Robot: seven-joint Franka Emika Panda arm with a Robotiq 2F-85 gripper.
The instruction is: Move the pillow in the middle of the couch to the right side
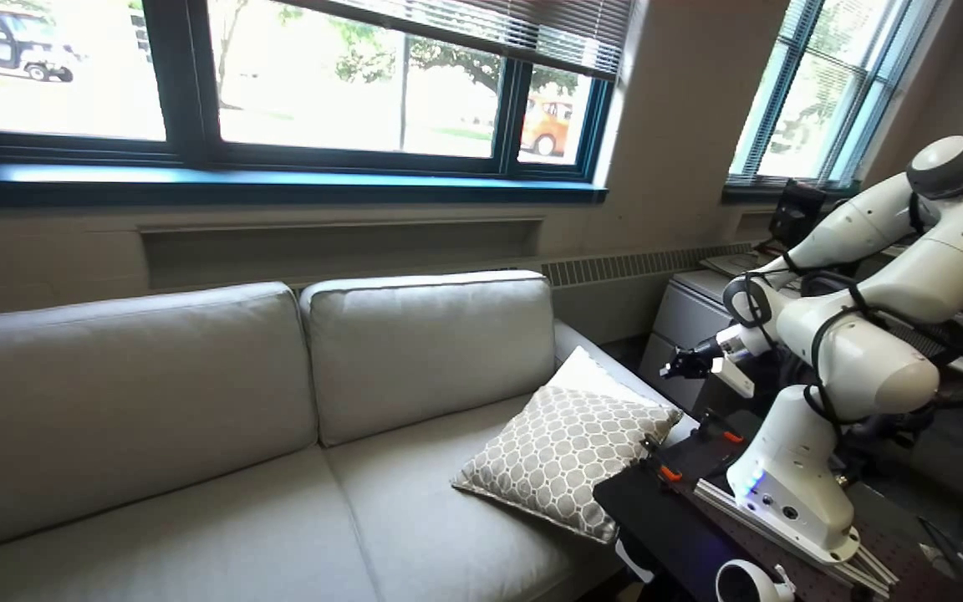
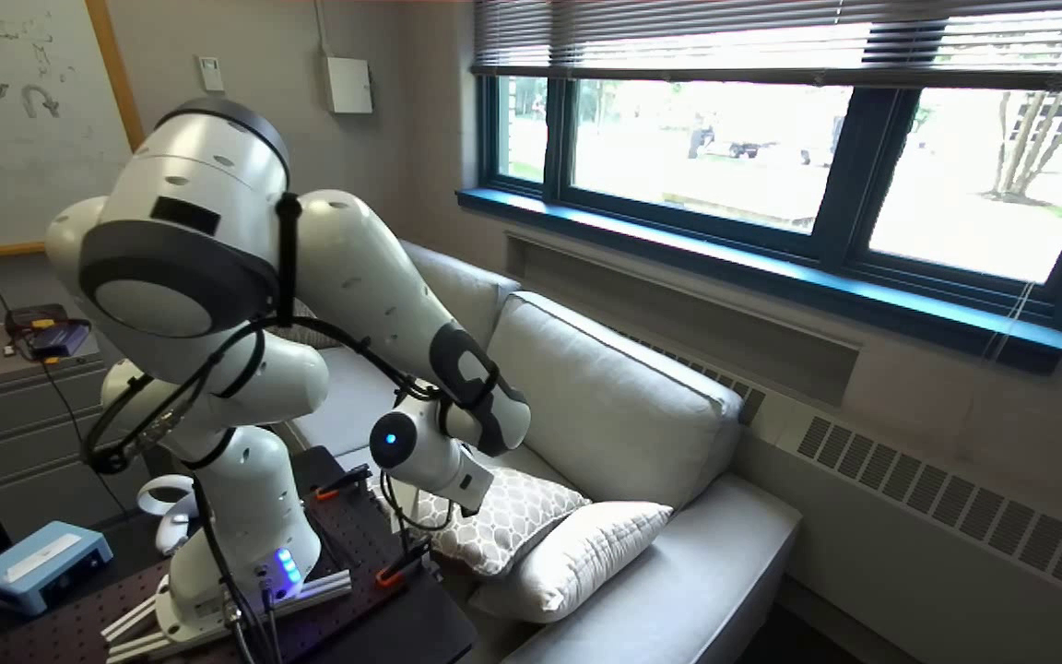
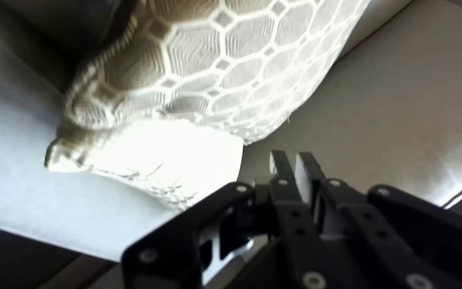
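In an exterior view, the large square beige fabric pillow with a white lattice pattern (image 1: 565,456) lies tilted at the right end of the long light grey upholstered couch (image 1: 197,527), wholly to the right of the seam between the seat cushions (image 1: 350,518); part of a smaller plain white pillow (image 1: 597,380) shows behind it, and the black table (image 1: 644,506) hides some of its near side. Taking right as one faces the couch, I judge the asked-for move to be done. The black two-fingered end effector (image 1: 669,368) hangs in the air, up and to the right of the pillow, without a grip on it. In an exterior view, the white jointed robot arm (image 2: 374,267) covers part of the patterned pillow (image 2: 526,512), which seems to lean on the white pillow (image 2: 586,558); that one sits between it and the padded grey armrest (image 2: 706,563). The fingertips cannot be made out there. In the wrist view, the end effector (image 3: 292,154) has its fingers close together, parted by only a narrow gap with nothing in it, and the tips seem apart from the patterned pillow (image 3: 239,68). What is left, as I judge it, is at most to draw the arm away; straightening the tilted pillow would be extra, since the task asks only for the right side.
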